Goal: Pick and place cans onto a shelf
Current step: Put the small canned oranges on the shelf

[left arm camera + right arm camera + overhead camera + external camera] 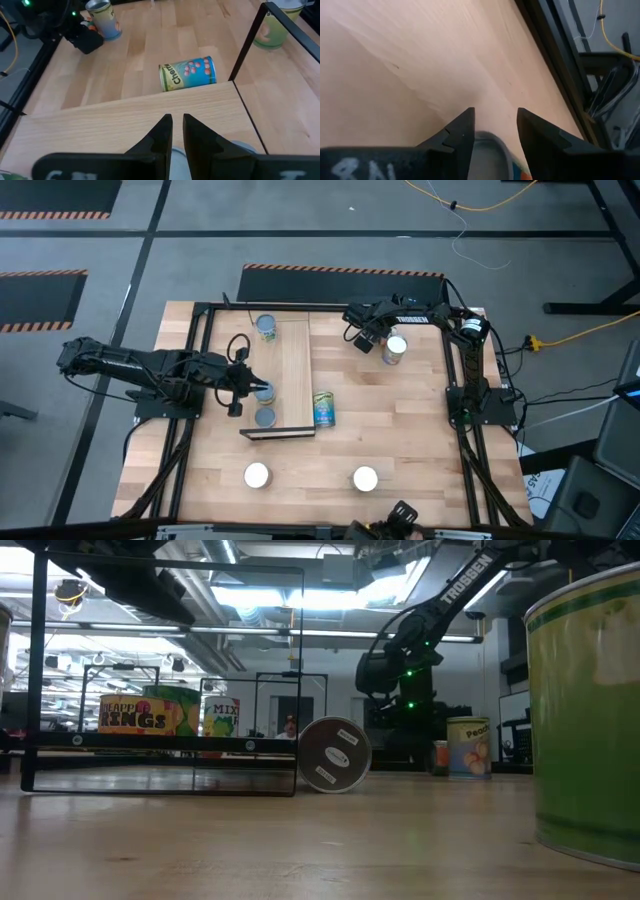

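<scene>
Left gripper (252, 390), fingers narrow, hovers empty over a can (263, 391) on the shelf (295, 370), while right gripper (375, 340) is beside another can (395, 348), fingers part open.

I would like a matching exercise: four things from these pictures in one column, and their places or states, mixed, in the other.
1. blue-and-yellow can
2. left gripper
3. right gripper
4. two white-topped cans

a. standing on the tabletop's near part
b. over a can on the shelf
c. lying on its side beside the shelf
d. at a can off the shelf

Pairs: 1-c, 2-b, 3-d, 4-a
</scene>
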Tool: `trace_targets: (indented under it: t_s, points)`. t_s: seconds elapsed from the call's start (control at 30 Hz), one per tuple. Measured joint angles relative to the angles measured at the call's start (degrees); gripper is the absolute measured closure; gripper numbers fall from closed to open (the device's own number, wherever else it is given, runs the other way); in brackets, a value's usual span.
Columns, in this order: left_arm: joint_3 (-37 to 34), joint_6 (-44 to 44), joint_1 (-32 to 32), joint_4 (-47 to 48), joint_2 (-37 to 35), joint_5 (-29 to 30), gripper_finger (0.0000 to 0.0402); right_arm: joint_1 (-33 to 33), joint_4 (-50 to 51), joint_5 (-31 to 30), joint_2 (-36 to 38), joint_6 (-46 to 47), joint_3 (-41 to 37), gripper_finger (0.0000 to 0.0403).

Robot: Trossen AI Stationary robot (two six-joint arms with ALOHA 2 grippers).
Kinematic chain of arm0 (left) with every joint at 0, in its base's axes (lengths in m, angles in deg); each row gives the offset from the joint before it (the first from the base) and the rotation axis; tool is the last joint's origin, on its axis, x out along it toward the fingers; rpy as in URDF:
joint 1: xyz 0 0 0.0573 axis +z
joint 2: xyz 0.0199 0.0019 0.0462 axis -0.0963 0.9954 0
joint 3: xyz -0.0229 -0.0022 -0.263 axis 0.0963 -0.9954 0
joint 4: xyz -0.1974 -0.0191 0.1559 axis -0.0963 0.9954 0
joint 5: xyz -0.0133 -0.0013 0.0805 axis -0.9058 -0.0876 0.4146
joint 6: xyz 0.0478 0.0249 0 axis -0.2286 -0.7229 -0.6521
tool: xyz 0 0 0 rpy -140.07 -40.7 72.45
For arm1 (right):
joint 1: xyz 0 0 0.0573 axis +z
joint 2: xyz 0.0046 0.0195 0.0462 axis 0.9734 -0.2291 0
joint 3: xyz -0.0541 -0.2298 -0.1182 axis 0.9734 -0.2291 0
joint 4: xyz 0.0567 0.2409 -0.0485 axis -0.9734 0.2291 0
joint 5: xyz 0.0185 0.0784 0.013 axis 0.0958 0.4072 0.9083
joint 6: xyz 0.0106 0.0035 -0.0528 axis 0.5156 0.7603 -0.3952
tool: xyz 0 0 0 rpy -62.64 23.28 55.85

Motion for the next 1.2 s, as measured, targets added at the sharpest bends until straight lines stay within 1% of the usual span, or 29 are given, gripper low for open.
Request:
trace_targets:
  t_s: [0.13, 0.37, 0.73, 0.87, 0.93, 1.07, 1.2]
  points:
    - [0.0, 0.37, -0.02, 0.07, 0.0, -0.17, 0.0363, 0.0, -0.41, 0.56, 0.0, -1.87, 0.01, 0.0253]
    - [0.0, 0.38, -0.02, 0.07, 0.0, -0.17, 0.0363, 0.02, 0.35, 1.51, 0.0, -1.93, 0.39, 0.0253]
    - [0.0, 0.22, -0.02, 0.07, 0.0, -0.16, 0.0363, 0.0, 9.51, 2.18, 0.06, -0.85, 8.53, 0.0253]
    - [0.0, 0.22, -0.02, 0.07, 0.0, -0.15, 0.0363, 0.0, 10.76, 6.59, 0.07, 0.53, 8.64, 0.0253]
    - [0.0, 0.22, -0.02, 0.07, 0.0, -0.15, 0.0363, 0.01, 11.1, 7.85, 0.07, 1.16, 8.64, 0.0253]
    - [0.0, 0.2, -0.02, 0.07, 0.0, -0.15, 0.0363, 0.04, 11.1, 6.16, 0.07, 0.65, 8.64, 0.0253]
    - [0.0, 0.2, -0.02, 0.07, 0.0, -0.15, 0.0363, 0.0, 12.14, 6.01, 0.07, 0.7, 8.64, 0.0253]
